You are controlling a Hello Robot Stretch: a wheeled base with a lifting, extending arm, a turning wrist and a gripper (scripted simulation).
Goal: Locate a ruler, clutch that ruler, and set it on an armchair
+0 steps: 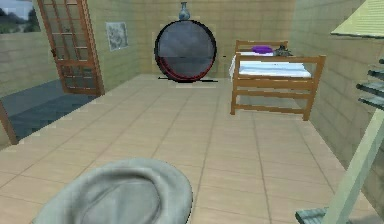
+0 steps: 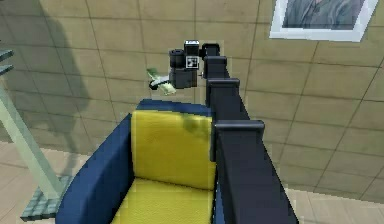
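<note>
In the arm side view my dark arm (image 2: 235,130) rises from the bottom edge toward the tiled wall. At its far end, left of the two white marked squares, is the gripper (image 2: 168,78). A small, thin, pale yellow-green thing (image 2: 155,76), which may be the ruler, hangs at the fingers clear of any surface, so the gripper holds it. Below it stands an armchair (image 2: 100,175) with a blue frame and a yellow cushion (image 2: 170,150). The held thing is just above the chair's back.
A pale green frame (image 2: 25,135) leans at the arm side view's left, and a framed picture (image 2: 320,18) hangs at the upper right. The forward view shows tiled floor, a round dark object (image 1: 185,52), a wooden bed (image 1: 275,78), a glazed door (image 1: 72,45) and a grey round thing (image 1: 120,200).
</note>
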